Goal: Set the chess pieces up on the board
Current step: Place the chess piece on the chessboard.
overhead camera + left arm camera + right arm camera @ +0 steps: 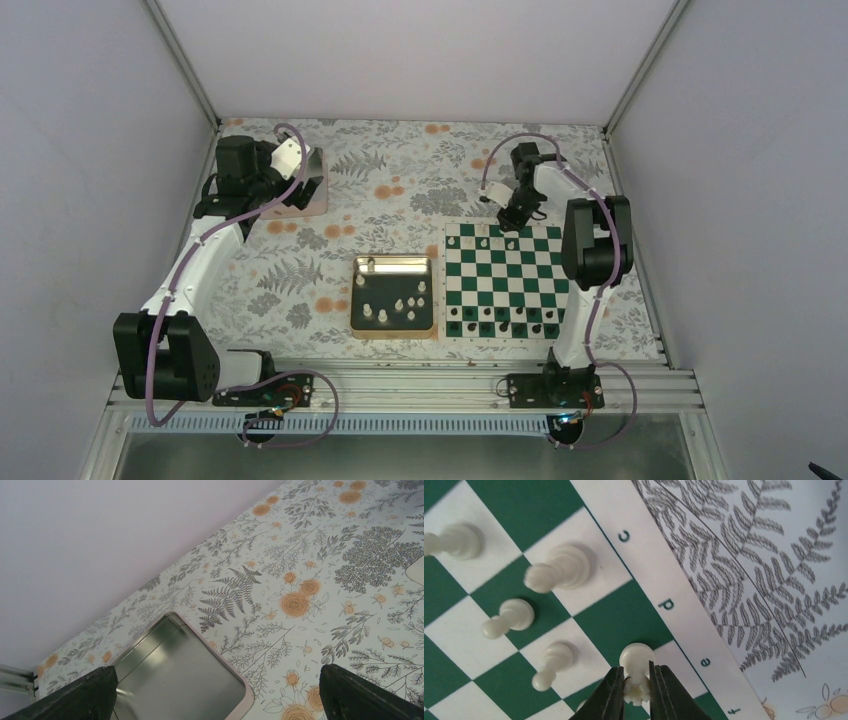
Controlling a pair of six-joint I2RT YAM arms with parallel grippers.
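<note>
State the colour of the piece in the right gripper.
White: the piece shows best in the right wrist view.

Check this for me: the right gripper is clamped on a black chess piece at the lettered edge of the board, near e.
Not quite: the piece is white, not black. The right wrist view shows the right gripper clamped on a white chess piece at the lettered edge of the board, near e.

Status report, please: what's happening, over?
Right gripper shut on white piece, board edge row. Left gripper open, empty, over tin. Nothing blocking.
</note>
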